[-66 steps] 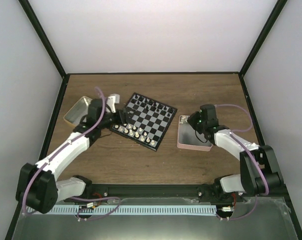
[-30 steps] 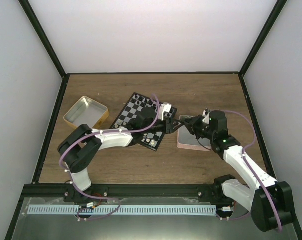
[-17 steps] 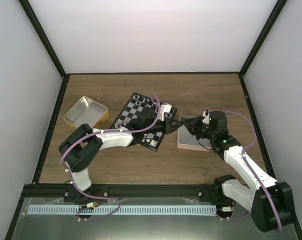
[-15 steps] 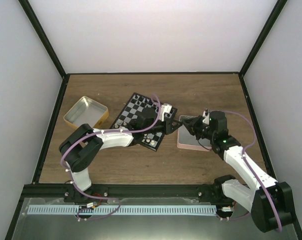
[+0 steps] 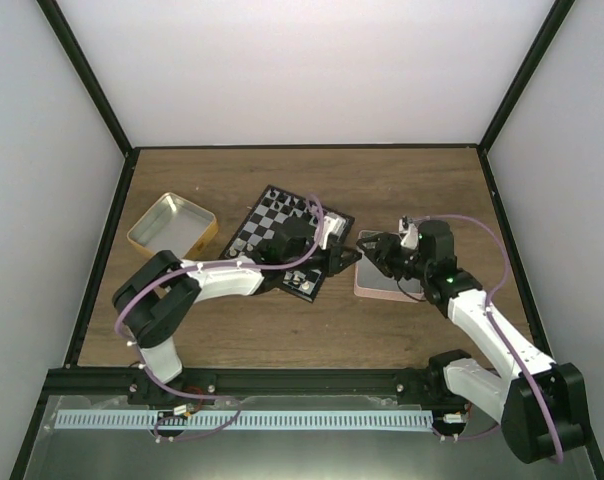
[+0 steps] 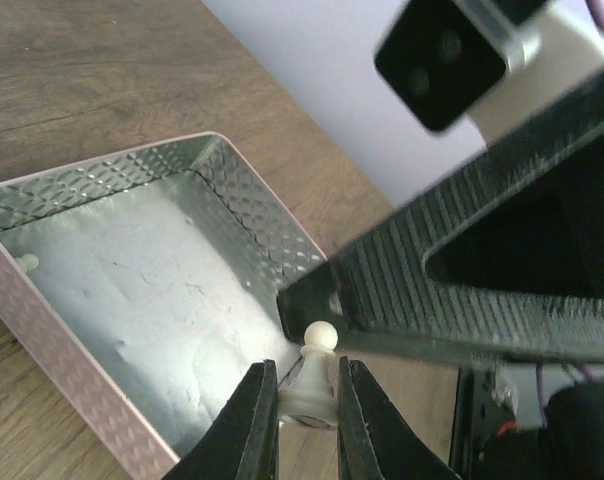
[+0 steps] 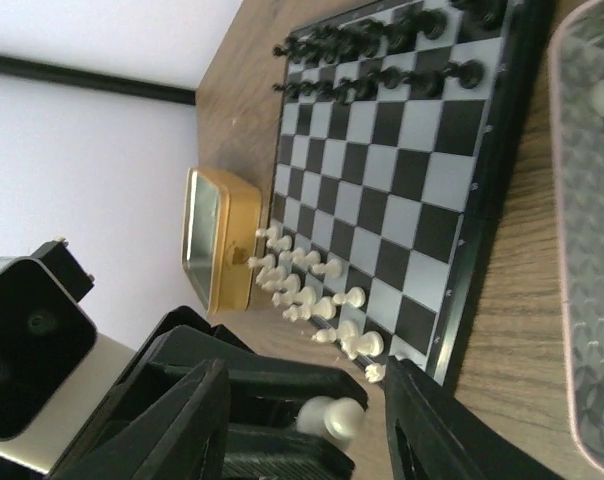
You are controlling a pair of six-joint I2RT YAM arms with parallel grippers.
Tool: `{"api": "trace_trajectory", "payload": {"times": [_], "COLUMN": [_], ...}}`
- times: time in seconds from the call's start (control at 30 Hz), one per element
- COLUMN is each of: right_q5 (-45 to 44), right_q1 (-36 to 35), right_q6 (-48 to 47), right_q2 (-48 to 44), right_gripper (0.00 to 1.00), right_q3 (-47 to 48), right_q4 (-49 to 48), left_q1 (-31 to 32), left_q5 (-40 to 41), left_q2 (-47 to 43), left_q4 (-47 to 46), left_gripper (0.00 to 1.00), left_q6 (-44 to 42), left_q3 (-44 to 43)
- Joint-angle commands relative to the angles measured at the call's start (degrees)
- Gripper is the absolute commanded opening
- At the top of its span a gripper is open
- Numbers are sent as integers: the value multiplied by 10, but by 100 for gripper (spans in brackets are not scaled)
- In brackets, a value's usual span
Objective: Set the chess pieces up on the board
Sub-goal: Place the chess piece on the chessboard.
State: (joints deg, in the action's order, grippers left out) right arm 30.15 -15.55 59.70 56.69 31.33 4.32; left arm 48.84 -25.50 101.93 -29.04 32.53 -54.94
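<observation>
- The brown wooden worktop (image 5: 312, 335) carries the board (image 5: 267, 218), a yellow-sided tin (image 5: 170, 221) and a pink tray (image 5: 387, 292).
- The board lies turned at an angle, between the tin on its left and the tray on its right.
- Black pieces (image 5: 294, 206) stand along the far edge of the board; some white pieces (image 5: 304, 284) show at its near corner.
- The left arm (image 5: 217, 278) reaches across the near part of the board and hides many squares.
- The left claw (image 5: 348, 255) is at the right edge of the board, just beside the tray.
- The right claw (image 5: 370, 245) is over the left rim of the tray, very close to the left claw.
</observation>
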Motion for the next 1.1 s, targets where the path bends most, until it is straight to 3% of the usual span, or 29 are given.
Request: {"api": "trace_trajectory", "payload": {"times": [0.0,0.13,0.27,0.3,0.33,0.6,0.63,0.77,0.87,1.07], "right_q5": [126,210,231,245,245,233,226,179,100,-117], "right_q1": [10,11,11,11,11,11,11,10,-4,-94], "right_q6": [-111,-151,-175,-173,-170,-152,-153,-172,-218,-292], "right_q2": [-7,-13,-20,-27,-31,-42,-41,-33,-10,79], "right_gripper": [42,41,38,28,24,4,2,1,1,1], "right_q3": [40,60,73,75,76,78,79,81,98,144], "right_q4": [5,35,78,80,81,67,65,63,78,79], "left_q1": [1,1,1,1,1,1,1,1,0,-4], "left_q5": [-39,-45,-47,-47,-45,-29,-27,12,130,372], "left_q2": [-61,-104,-122,-125,-126,-129,-129,-141,-177,-308], "left_q4": [19,14,17,17,16,-1,0,21,48,196], "left_gripper": [5,5,5,5,5,6,8,38,58,65], "left_q6": [-99,-158,-190,-195,-196,-186,-182,-160,-126,-86], "left_q3": [31,65,70,69,69,79,79,80,102,123]}}
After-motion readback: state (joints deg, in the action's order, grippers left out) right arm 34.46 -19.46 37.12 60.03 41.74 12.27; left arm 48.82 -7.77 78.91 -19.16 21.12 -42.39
